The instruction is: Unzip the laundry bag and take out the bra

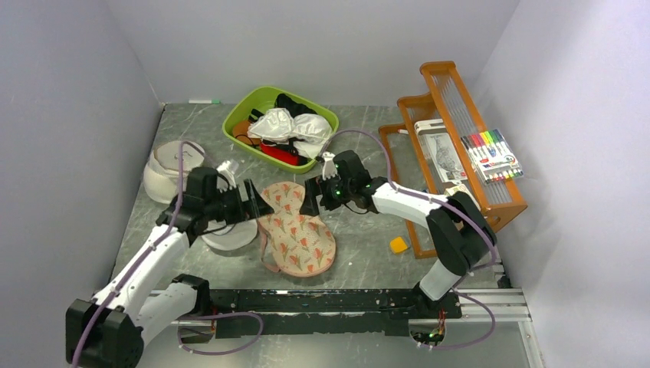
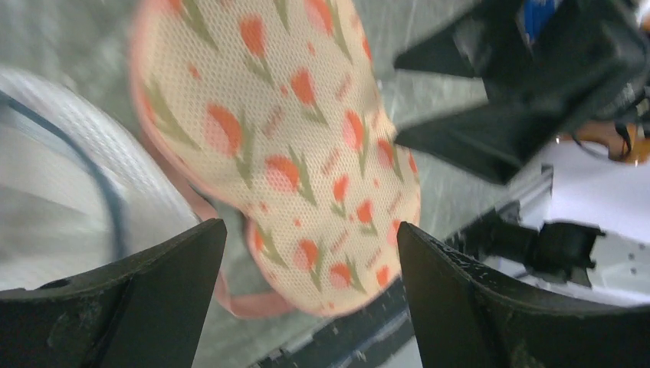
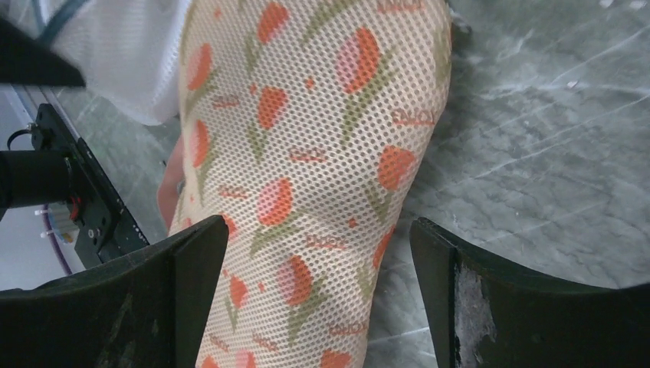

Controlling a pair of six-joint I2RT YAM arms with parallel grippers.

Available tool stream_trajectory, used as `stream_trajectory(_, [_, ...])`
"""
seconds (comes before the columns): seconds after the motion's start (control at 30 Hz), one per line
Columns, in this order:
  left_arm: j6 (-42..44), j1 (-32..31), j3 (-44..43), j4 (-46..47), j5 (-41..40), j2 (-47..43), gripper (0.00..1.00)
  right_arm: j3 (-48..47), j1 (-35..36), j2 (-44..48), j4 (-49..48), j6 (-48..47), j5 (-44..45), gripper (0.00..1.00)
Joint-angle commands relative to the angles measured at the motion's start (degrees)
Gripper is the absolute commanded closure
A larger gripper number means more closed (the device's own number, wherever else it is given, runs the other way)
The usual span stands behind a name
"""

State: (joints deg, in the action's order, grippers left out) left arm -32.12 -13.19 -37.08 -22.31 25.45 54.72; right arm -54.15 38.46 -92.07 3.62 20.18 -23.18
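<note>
The laundry bag (image 1: 297,230) lies flat on the surface (image 1: 368,249) and looks closed, with no bra showing. The left gripper (image 1: 256,205) and right gripper (image 1: 312,201) flank its far lobe, both with fingers apart and empty. Unzipping seems not yet begun. Next comes finding the zip pull, which I cannot make out, and pinching it.

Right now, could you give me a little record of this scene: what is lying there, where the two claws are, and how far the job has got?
laundry bag: flat on the table, floral mesh
left gripper: open, at the bag's left edge, holding nothing
right gripper: open, at the bag's far end, holding nothing
bra: not visible; the bag's inside is hidden
green basket: behind the bag, holds crumpled white cloth
progress: nothing taken out yet
</note>
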Motion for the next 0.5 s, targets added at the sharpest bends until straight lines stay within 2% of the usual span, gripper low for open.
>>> stream_trajectory(0.0, [-10.6, -8.3, 2.2, -0.8, -4.9, -4.5, 0.06, 3.0, -1.9, -2.8, -7.0, 1.5, -6.0, 0.14])
stream_trajectory(0.17, [-13.0, -16.0, -1.8, -8.5, -22.0, 1.2, 0.06, 9.0, -2.1, 0.0, -7.8, -0.2, -6.4, 0.2])
stream_trajectory(0.37, [-13.1, -21.7, -8.5, -8.6, -31.5, 13.9, 0.06, 15.7, -2.0, 2.7, -13.0, 2.8, -9.0, 0.29])
stream_trajectory(0.47, [-11.8, -22.0, -9.9, -5.1, -30.3, 17.8, 0.06, 18.0, -1.7, 3.3, -15.3, 4.5, -9.5, 0.36])
